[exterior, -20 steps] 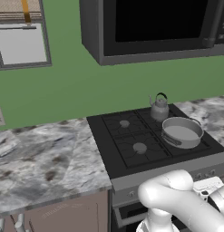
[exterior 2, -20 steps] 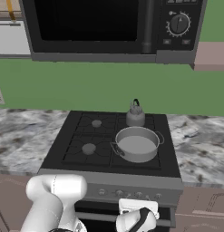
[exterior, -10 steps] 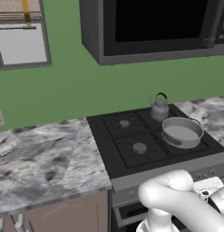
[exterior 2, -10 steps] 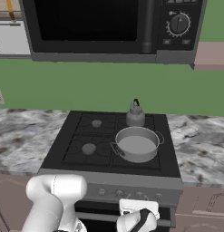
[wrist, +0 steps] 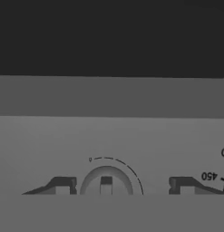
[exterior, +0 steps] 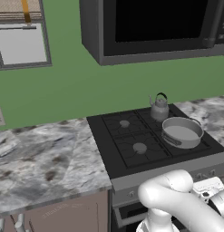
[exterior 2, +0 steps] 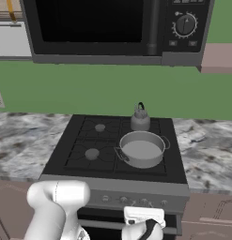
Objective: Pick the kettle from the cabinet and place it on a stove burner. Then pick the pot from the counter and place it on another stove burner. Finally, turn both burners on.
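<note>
the gripper (wrist: 124,186) sits right up at a stove knob (wrist: 106,182) — fingers spread either side, not touching. kettle (exterior 2: 140,117) at twelve o'clock of the pot (exterior 2: 142,149), both on burners.

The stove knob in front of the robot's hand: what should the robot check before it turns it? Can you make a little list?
1. Kettle sits on a back burner: ok.
2. Pot sits on the front burner before it: ok.
3. Knob lies between the two fingertips in the hand view: ok.
4. Gripper jaws stand apart on either side of the knob, not yet pinching it: ok.
5. This knob feeds a burner under the kettle or pot: cannot tell.
6. Any burner already lit: cannot tell, no flame shows.
</note>
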Robot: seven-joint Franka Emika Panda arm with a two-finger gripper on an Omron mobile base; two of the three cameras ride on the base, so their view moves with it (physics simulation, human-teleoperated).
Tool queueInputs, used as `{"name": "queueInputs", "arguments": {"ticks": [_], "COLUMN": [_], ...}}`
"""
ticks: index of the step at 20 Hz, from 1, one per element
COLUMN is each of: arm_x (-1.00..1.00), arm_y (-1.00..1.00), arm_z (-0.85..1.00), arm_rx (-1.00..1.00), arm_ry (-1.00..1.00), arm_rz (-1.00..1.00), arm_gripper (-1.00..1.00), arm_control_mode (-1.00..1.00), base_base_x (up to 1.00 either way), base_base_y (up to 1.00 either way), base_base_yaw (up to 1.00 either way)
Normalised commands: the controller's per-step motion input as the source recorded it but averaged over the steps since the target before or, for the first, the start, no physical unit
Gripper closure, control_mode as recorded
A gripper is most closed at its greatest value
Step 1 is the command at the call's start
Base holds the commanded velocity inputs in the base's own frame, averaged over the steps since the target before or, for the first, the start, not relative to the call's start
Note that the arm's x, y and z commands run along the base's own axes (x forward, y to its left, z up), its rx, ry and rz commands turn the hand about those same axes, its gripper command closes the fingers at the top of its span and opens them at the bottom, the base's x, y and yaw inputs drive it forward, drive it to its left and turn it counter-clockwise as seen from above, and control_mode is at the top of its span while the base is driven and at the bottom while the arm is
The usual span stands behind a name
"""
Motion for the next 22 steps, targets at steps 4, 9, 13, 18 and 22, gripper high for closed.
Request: {"name": "queueInputs", "arguments": {"ticks": [4, 9, 13, 18, 22], "arm_x": [0.09, 0.15, 0.06, -0.01, -0.07], "arm_y": [-0.3, -0.28, -0.08, 0.0, -0.01], "arm_z": [0.06, 0.05, 0.07, 0.06, 0.09], "arm_rx": [-0.01, 0.0, 0.0, -0.06, -0.15], "arm_ry": [-0.04, -0.01, -0.01, -0.02, -0.05], "arm_rz": [0.0, 0.0, 0.0, 0.0, 0.0], "arm_gripper": [1.0, 1.0, 1.0, 1.0, 1.0], "arm_control_mode": [-1.0, -1.0, -1.0, -1.0, -1.0], "base_base_x": [0.0, 0.0, 0.0, 0.0, 0.0], "base_base_y": [0.0, 0.0, 0.0, 0.0, 0.0], "base_base_yaw": [0.0, 0.0, 0.0, 0.0, 0.0]}}
